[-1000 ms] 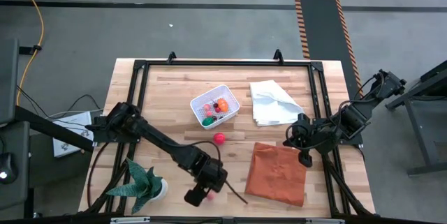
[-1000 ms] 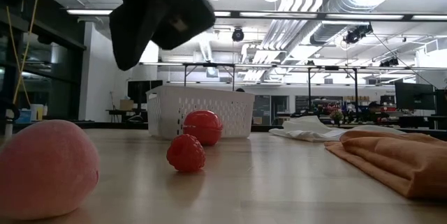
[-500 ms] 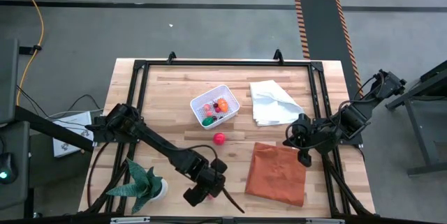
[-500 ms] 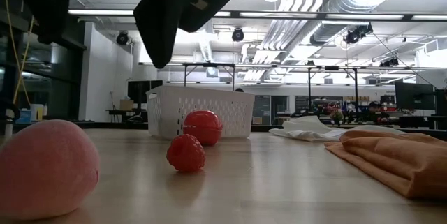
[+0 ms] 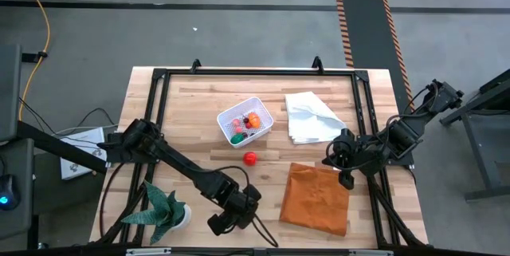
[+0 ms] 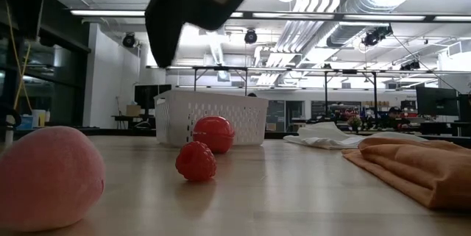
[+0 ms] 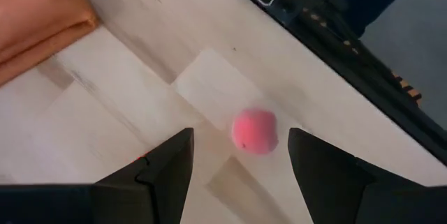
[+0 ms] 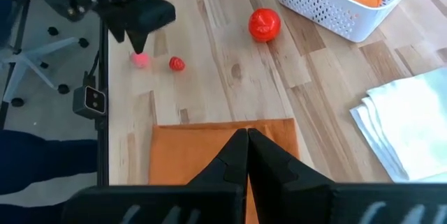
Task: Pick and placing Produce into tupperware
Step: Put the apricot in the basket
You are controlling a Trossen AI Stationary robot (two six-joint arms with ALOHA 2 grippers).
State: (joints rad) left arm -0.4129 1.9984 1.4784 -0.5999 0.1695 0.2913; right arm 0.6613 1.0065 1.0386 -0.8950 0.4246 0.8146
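Note:
A pink ball (image 7: 255, 131) of the produce lies on the wooden table near its front edge. My left gripper (image 7: 241, 142) hangs open just above it, one finger to each side, touching nothing; in the high view this gripper (image 5: 225, 222) hides the ball. A small red berry (image 6: 196, 161) and a red ball (image 5: 250, 158) lie farther in. The white tupperware (image 5: 245, 120) stands beyond them with several pieces inside. My right gripper (image 8: 246, 139) is shut and holds nothing, raised over the table's right side (image 5: 348, 181).
An orange cloth (image 5: 316, 198) lies at the front right and a folded white cloth (image 5: 312, 116) behind it. A green spiky potted plant (image 5: 165, 212) stands at the front left, close to my left arm. A dark frame edges the table (image 5: 159, 112).
My left gripper has rolled about its own axis while staying over the pink ball near the front edge; in the low view its dark body has swung toward the picture's right. Its fingers stay open. The produce has not moved.

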